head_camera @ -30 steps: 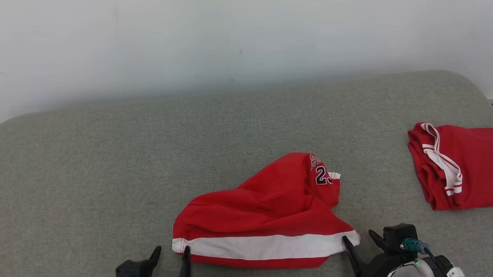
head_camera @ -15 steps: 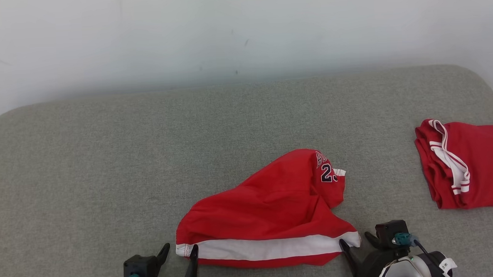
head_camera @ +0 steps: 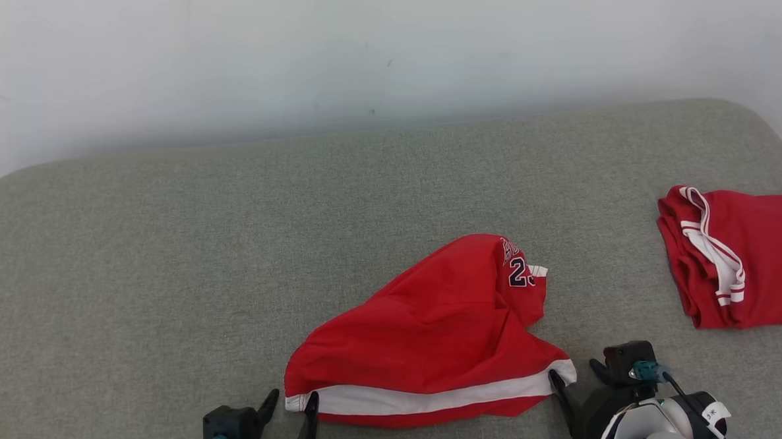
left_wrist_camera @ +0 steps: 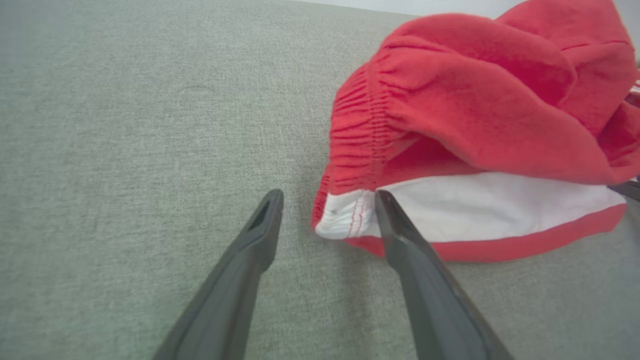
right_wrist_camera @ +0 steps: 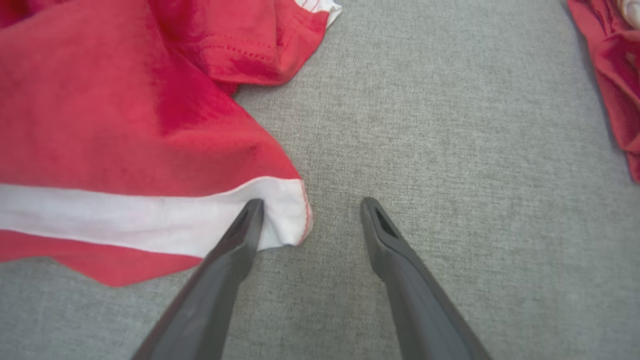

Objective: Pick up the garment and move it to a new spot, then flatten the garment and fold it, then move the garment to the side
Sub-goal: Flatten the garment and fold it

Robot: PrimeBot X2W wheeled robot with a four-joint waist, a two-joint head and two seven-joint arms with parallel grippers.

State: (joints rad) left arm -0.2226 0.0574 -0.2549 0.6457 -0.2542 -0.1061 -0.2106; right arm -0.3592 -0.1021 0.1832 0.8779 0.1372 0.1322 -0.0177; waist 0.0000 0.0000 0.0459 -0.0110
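Grey woven cushion under a white wall, coarse and matte; red garment lies crumpled near the cushion's front edge, centre, a soft knit with a gathered waistband; folded red garment sits well apart at right; white hem band faces the robot; left gripper and right gripper each straddle one band corner, jaws spread, nothing grasped; likely poised to pinch both ends for lifting.

Shorts: bright red, wide white band near hem w/ red edge below; dark navy no., pale-edged, at far end. Cushion under shorts: grey-green, fine weave. Wall behind shorts: off-white, few dark specks. 2nd garment, right of shorts: red, white-and-red striped trim.
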